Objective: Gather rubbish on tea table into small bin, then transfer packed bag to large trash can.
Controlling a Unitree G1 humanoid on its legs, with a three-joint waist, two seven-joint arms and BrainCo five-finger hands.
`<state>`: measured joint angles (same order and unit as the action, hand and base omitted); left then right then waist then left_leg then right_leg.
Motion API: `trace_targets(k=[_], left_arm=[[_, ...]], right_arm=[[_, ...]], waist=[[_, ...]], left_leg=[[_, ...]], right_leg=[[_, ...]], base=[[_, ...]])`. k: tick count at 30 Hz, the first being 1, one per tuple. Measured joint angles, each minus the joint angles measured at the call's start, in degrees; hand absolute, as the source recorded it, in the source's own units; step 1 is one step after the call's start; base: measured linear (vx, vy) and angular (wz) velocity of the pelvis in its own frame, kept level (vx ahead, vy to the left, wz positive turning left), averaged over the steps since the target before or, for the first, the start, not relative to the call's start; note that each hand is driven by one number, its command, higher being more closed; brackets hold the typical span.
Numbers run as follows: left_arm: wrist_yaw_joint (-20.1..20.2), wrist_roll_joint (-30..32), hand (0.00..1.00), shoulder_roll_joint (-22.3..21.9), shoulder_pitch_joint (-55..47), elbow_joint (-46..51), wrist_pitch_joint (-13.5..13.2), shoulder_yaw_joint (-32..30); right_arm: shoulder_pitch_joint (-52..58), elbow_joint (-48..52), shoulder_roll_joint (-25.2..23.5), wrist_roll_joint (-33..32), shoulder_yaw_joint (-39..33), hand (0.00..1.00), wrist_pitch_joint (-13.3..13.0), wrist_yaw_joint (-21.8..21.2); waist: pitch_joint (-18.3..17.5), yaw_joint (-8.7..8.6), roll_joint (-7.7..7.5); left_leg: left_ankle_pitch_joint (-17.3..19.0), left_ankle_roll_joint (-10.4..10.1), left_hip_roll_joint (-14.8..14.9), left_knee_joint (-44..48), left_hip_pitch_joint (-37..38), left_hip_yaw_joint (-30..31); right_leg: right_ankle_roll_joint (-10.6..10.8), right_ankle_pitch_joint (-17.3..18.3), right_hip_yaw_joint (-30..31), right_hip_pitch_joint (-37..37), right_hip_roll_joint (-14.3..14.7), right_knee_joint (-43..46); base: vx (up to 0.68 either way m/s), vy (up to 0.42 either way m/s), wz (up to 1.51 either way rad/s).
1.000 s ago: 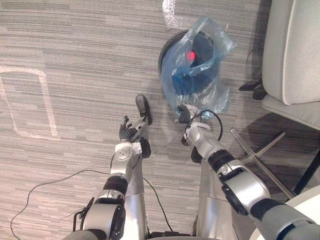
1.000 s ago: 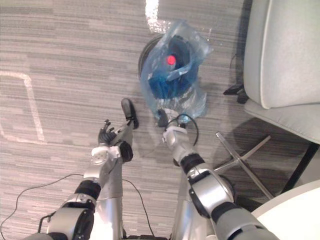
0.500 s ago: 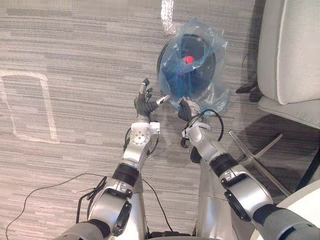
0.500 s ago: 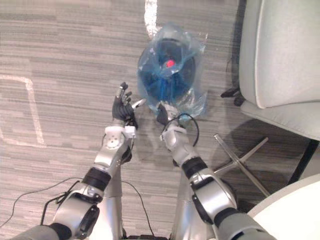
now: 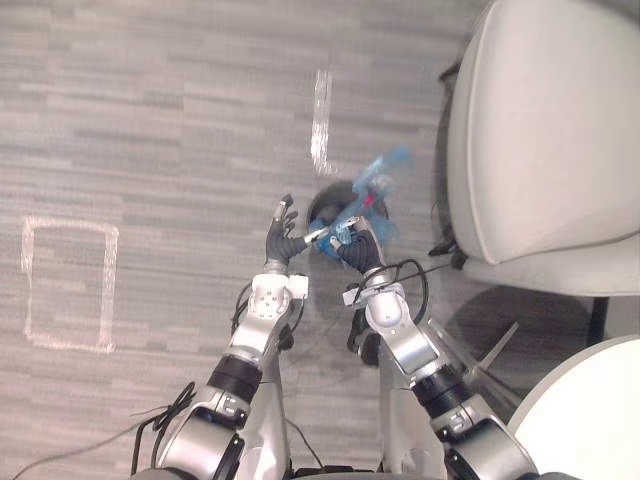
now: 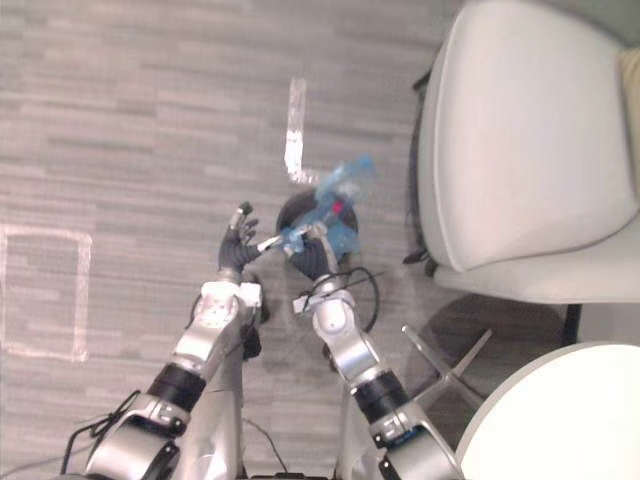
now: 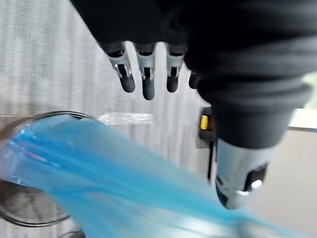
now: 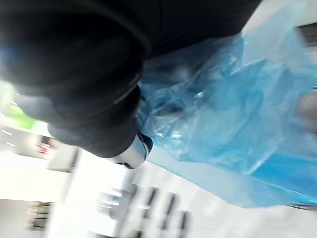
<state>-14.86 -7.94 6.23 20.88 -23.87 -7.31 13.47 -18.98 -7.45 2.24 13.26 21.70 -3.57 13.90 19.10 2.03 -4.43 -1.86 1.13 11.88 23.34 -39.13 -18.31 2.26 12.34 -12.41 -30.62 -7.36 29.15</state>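
I've the right robot hand (image 5: 355,250) clenched on the blue bag (image 5: 378,180) over the small bin (image 5: 320,212), left robot hand (image 5: 283,240) spread; slick plastic may slip.

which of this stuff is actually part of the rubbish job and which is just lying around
Part of the job:
blue bag
small bin
left hand
right hand

Just lying about:
grey armchair
tape strip on the floor
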Motion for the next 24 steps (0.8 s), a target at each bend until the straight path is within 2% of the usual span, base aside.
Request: trace_targets(k=[6, 7, 11, 16, 20, 24], left_arm=[[1.9, 0.1, 0.00, 1.1, -4.6, -8.8, 1.0, -0.4], [2.8, 0.6, 0.00, 1.9, -6.4, -11.2, 1.7, -1.1], [3.0, 1.2, 0.00, 2.1, -8.5, -12.9, 2.8, -1.7], [3.9, 1.7, 0.00, 2.0, -10.8, -12.7, 3.0, -1.7], [4.0, 1.4, 0.00, 2.2, -12.6, -3.9, 3.0, -1.9], [4.0, -1.2, 0.00, 2.3, -12.9, 8.9, 2.4, -1.8]], right_arm=[[1.5, -2.1, 0.2, -2.1, 0.5, 1.00, -0.6, -3.5], [1.4, -3.4, 0.2, -2.1, 0.5, 1.00, -0.6, -4.4], [1.7, -5.0, 1.6, -2.1, 0.4, 1.00, -0.6, -6.0], [4.2, -5.0, 2.5, -3.3, 0.6, 1.00, -0.6, -8.3], [4.6, -4.7, 3.4, -5.1, 1.0, 1.00, -0.6, -10.3], [6.8, -4.0, 5.5, -7.1, 1.2, 1.00, -0.6, -12.0]], waist=[[-5.3, -1.16, -1.00], [-5.7, -1.36, -1.04], [-6.9, -1.63, -1.01], [-9.9, -1.96, -0.99], [-11.7, -2.09, -0.38], [-13.7, -2.09, 0.04]], left_leg=[[-0.6, -0.9, -1.4, -6.9, 9.4, -1.3], [-0.8, -1.0, -1.6, -8.1, 12.2, -1.5], [-1.3, -1.5, -2.5, -10.6, 15.9, -1.5], [-5.2, -2.1, -5.0, -20.5, 22.9, -2.3], [-9.0, -2.5, -6.2, -29.3, 28.7, -2.8], [-9.0, -2.6, -6.5, -29.3, 29.4, -2.3]], right_leg=[[0.8, -3.1, 0.9, 9.9, 1.2, -10.5], [0.9, -4.6, 1.5, 13.1, 1.7, -13.8], [1.0, -6.5, 2.3, 17.4, 2.2, -18.3], [1.1, -6.9, 3.2, 20.8, 1.7, -21.5], [1.1, -7.3, 4.0, 22.9, 2.2, -23.1], [1.2, -8.1, 4.1, 24.3, 2.3, -24.4]], base=[[0.12, 0.017, -0.08], [0.14, 0.003, -0.25], [0.09, 0.000, -0.13], [0.01, -0.001, -0.07], [0.02, 0.016, -0.13], [0.08, 0.009, -0.02]])
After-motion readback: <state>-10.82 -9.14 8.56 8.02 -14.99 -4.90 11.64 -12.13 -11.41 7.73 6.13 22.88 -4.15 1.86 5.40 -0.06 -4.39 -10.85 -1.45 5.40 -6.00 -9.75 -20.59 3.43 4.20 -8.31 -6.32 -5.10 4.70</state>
